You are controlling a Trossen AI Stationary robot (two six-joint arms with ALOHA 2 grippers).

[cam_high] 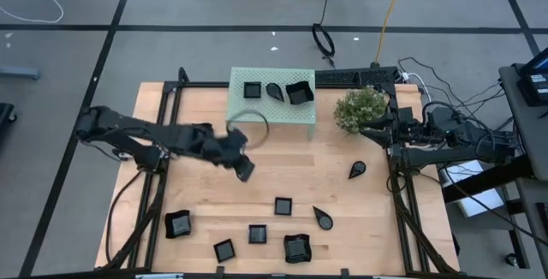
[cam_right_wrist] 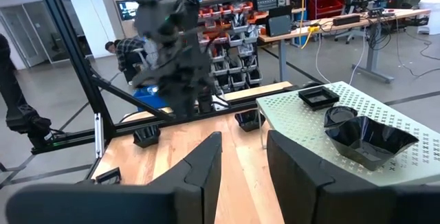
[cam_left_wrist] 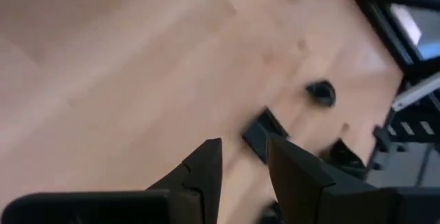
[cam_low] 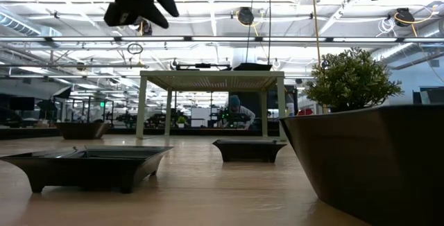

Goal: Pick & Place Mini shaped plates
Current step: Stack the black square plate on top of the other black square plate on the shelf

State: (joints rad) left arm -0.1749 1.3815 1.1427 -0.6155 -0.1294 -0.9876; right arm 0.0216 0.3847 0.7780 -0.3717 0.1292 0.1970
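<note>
Three mini shaped plates, a square (cam_high: pixel 252 90), a teardrop (cam_high: pixel 274 91) and a larger curved-rim one (cam_high: pixel 298 92), rest on top of the mint-green stand (cam_high: pixel 257 110). Several more black plates lie flat on the table, among them a square (cam_high: pixel 282 204), a teardrop (cam_high: pixel 357 170) and a curved-rim one (cam_high: pixel 178 224). My left gripper (cam_high: pixel 246 173) hovers open over the bare middle of the table, in front of the stand, slanting down, with nothing between its fingers (cam_left_wrist: pixel 206 165). My right gripper (cam_right_wrist: pixel 244 162) waits open at the right edge beside the plant, pointing level toward the stand.
A bushy green plant (cam_high: pixel 360 108) stands at the far right, next to the stand. Black frame rails (cam_high: pixel 401 202) run along the table's left and right sides. Bare wood (cam_high: pixel 291 163) lies between the stand and the near row of plates.
</note>
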